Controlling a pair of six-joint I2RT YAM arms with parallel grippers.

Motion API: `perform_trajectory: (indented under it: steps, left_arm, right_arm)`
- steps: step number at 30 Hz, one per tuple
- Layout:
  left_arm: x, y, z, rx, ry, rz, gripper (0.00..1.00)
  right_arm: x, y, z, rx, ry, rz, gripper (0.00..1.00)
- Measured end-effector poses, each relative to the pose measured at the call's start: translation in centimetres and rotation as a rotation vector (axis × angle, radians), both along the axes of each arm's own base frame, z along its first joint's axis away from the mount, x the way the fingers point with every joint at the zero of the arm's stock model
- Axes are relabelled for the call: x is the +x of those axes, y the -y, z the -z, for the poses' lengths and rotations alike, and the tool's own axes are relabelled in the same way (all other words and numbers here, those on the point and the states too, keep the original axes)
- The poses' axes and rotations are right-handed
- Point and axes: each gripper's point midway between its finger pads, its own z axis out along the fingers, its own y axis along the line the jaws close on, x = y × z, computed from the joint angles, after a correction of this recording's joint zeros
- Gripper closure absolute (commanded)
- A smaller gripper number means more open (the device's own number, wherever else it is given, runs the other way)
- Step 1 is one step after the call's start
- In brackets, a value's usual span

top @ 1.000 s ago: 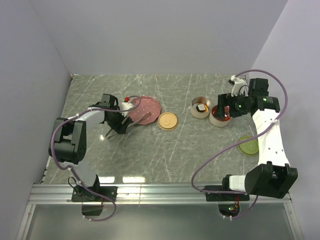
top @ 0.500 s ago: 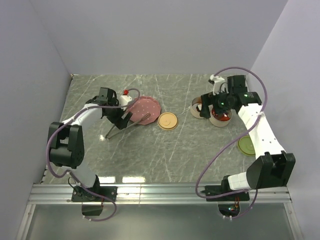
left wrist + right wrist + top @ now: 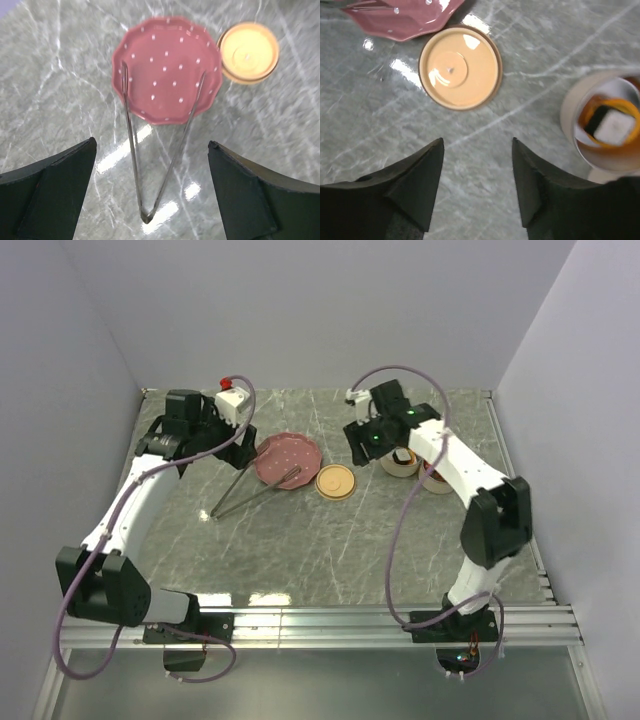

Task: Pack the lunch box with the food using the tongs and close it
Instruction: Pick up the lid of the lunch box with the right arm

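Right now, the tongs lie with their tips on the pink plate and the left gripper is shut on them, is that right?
Not quite. The tongs lie with their tips on the pink plate, but the left gripper is open and holds nothing, as the left wrist view shows.

The plate is pink with white dots; the tongs are plain grey metal; the lid is pale orange; the table is grey-green marble, veined white; the block is dark and white, in a cream container lined orange.
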Motion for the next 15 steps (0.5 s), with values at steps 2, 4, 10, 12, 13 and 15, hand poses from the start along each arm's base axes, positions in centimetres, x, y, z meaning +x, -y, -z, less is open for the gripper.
perform_trajectory:
  steps: [2,4,10,12,13,15]
  left_arm:
    - [-0.3,0.1,-1.1,-0.02,0.016,-0.009,0.01]
    - [-0.6,0.1,-1.9,-0.036,0.024,-0.018,0.01]
    - [-1.4,0.2,-2.7,-0.062,0.02,-0.032,0.01]
    - [-1.5,0.2,-2.8,-0.07,0.016,-0.035,0.01]
    - [-1.5,0.3,-2.9,-0.075,0.013,-0.037,0.01]
    - [-1.6,0.3,-2.9,-0.083,0.009,-0.042,0.01]
  right_arm:
    - [0.7,-1.2,1.8,-0.017,-0.028,-0.005,0.4]
    - [1.2,-1.9,3.9,-0.039,-0.062,-0.003,0.42]
    - [2.0,-2.4,8.9,-0.094,-0.151,0.021,0.44]
    - [2.3,-2.6,9.6,-0.104,-0.16,0.026,0.45]
    - [2.4,-2.7,9.9,-0.109,-0.162,0.028,0.45]
    - [2.6,-2.9,10.3,-0.118,-0.159,0.027,0.46]
